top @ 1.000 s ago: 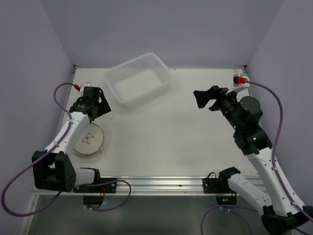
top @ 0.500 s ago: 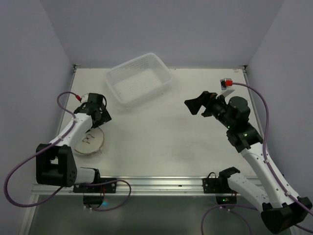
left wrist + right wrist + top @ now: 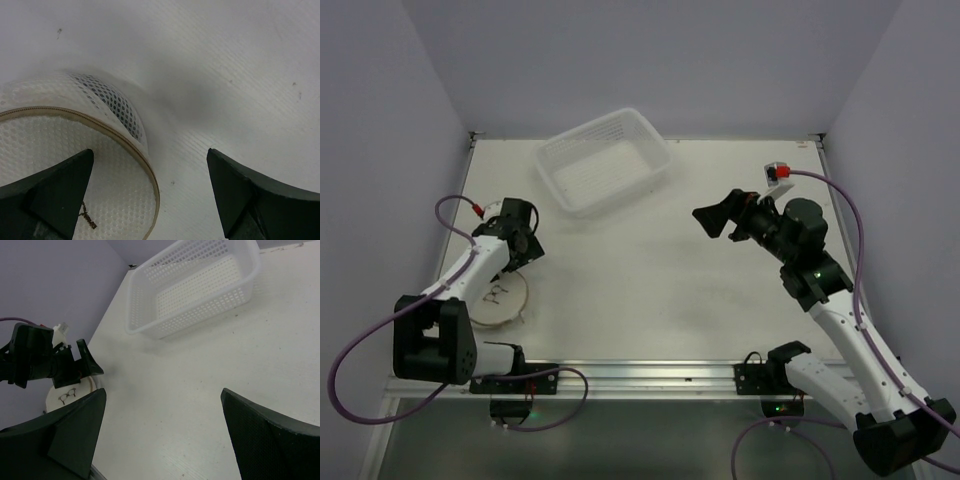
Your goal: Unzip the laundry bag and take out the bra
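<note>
The laundry bag (image 3: pixel 498 297) is a round white mesh pouch with tan rim trim, lying flat at the near left of the table with its small black drawing up. In the left wrist view the laundry bag (image 3: pixel 60 150) fills the lower left, and its zipped tan rim runs between my fingers. My left gripper (image 3: pixel 520 250) is open and empty, low over the bag's far right edge (image 3: pixel 150 155). Something dark shows through the mesh side wall, but the bra itself is hidden. My right gripper (image 3: pixel 712 222) is open and empty, held high over mid-table (image 3: pixel 162 392) and facing left toward the bag (image 3: pixel 65 397).
A white plastic basket (image 3: pixel 605 172) stands empty at the back centre and also shows in the right wrist view (image 3: pixel 195 325). The left wall is close beside the bag. My left arm's purple cable (image 3: pixel 445 212) loops near the wall.
My left gripper has dropped and come nearer, from beyond the bag to low over its far edge. My right gripper has swung left toward mid-table.
</note>
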`<state>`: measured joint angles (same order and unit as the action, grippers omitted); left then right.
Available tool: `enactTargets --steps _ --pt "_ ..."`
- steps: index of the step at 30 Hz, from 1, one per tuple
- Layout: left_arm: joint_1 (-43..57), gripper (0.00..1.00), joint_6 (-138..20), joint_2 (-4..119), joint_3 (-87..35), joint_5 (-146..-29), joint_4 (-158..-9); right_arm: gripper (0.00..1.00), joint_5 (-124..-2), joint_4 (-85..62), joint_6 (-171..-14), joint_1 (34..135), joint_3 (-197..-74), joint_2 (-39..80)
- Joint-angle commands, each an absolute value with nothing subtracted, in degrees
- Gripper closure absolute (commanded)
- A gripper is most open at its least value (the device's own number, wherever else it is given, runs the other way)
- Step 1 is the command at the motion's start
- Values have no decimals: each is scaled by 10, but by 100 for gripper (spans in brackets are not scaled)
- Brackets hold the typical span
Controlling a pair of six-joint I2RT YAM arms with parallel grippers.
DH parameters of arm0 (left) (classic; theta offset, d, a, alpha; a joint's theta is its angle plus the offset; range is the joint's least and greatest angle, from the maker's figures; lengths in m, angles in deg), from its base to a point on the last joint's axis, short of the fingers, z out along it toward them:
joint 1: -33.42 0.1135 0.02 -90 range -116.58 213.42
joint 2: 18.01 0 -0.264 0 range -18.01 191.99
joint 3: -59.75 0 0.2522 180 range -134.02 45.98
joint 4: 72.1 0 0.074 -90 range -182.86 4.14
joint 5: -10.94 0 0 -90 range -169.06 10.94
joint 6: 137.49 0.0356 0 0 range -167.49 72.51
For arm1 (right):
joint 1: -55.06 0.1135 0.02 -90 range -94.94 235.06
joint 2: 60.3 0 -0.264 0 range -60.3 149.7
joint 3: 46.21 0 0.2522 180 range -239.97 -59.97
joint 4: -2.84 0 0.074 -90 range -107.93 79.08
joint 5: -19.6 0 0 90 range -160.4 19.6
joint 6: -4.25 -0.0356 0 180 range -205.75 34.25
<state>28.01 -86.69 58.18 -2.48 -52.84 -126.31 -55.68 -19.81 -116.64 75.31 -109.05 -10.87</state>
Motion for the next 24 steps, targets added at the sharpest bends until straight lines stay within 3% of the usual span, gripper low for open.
enactTargets --steps 1,4,5,7,9,14,24 --pt "277 1 -892 597 -6 -506 -1261 1 -542 -170 -1172 755 -1079 -118" --pt "277 14 -892 614 9 -514 -1241 1 -540 -167 -1173 756 -1074 -120" --pt "277 25 -892 617 18 -521 -1235 1 -540 -167 -1173 757 -1075 -121" --pt "277 39 -891 628 25 -529 -1222 1 -541 -170 -1173 758 -1074 -122" --pt "277 63 -886 632 32 -551 -1208 1 -544 -172 -1172 758 -1074 -123" --pt "276 100 -867 634 33 -585 -1186 1 -545 -172 -1171 759 -1075 -125" --pt "194 100 -831 687 32 -705 -1058 1 -548 -179 -1169 761 -1081 -130"
